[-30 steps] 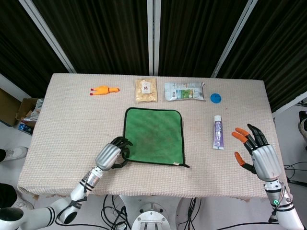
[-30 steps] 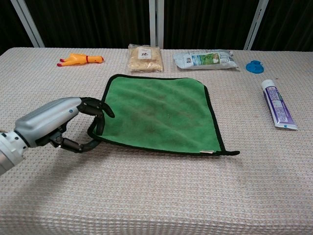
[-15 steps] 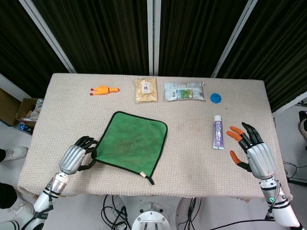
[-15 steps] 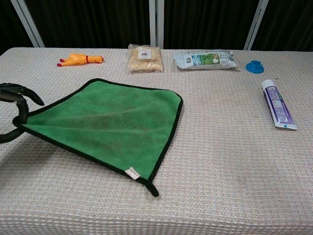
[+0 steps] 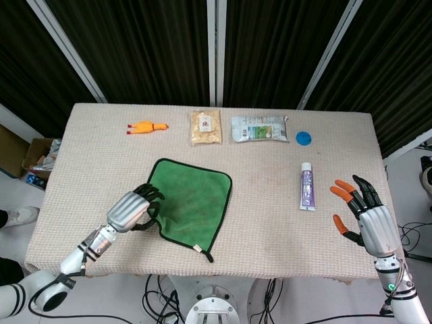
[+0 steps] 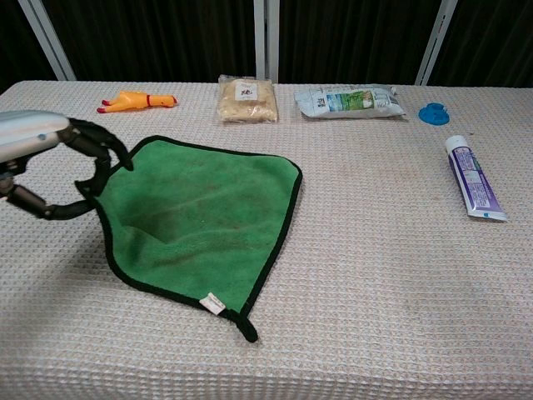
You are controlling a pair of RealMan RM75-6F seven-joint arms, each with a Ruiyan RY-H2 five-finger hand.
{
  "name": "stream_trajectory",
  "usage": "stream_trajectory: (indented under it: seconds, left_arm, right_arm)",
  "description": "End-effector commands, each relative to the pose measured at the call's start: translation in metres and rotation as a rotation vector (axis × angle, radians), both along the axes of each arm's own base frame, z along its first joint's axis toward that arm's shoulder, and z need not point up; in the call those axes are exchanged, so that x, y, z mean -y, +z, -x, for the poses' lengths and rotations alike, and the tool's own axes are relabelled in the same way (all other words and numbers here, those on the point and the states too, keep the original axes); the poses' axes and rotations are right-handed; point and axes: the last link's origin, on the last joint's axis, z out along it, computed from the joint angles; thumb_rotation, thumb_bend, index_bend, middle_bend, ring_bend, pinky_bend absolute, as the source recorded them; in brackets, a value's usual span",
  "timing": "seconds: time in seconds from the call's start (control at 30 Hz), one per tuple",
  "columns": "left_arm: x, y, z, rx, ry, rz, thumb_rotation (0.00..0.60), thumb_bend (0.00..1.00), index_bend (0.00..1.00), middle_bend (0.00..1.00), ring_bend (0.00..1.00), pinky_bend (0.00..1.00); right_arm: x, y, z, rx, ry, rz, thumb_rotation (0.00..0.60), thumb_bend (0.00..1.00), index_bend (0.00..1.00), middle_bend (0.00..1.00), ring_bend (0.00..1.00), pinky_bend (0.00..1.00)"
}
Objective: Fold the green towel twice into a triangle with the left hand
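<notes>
Leftward since earlier, the left hand [image 5: 135, 209] drags the green towel [image 5: 192, 199], gripping its corner; right hand [image 5: 364, 214] splayed.

**Colours and patterns**

Green towel [image 5: 192, 203] with black edging and a small white tag. Beige waffle-weave surface [image 5: 270, 223]. Orange rubber chicken [image 5: 146, 127]. Blue lid [image 5: 304, 138]. Purple-and-white tube [image 5: 307, 186]. Left hand [image 5: 129, 210] silver with black fingers [image 5: 150, 196]; right hand [image 5: 368, 219] has some orange ones.

no legible text; package labels too small
</notes>
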Motion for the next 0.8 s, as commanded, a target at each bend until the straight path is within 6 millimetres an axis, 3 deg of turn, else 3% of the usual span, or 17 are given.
stream_trajectory:
  seconds: [0.03,0.33,0.8]
  left_arm:
    - [-0.03,-0.003,-0.045,-0.019,-0.06,0.021,0.6,0.53,0.67,0.27,0.19,0.15]
    - [-0.082,-0.023,-0.1,-0.05,-0.046,0.055,0.6,0.53,0.66,0.26,0.19,0.15]
    - [-0.123,-0.073,-0.153,-0.173,-0.042,0.102,0.6,0.53,0.66,0.26,0.19,0.15]
  right_arm:
    - [-0.001,0.001,0.002,0.0,-0.007,0.003,0.6,0.31,0.24,0.17,0.0,0.1]
    - [-0.004,0.007,0.002,-0.006,-0.018,0.021,0.6,0.31,0.24,0.16,0.0,0.1]
    - [-0.003,0.011,0.003,-0.015,-0.048,0.027,0.6,0.31,0.24,0.16,0.0,0.1]
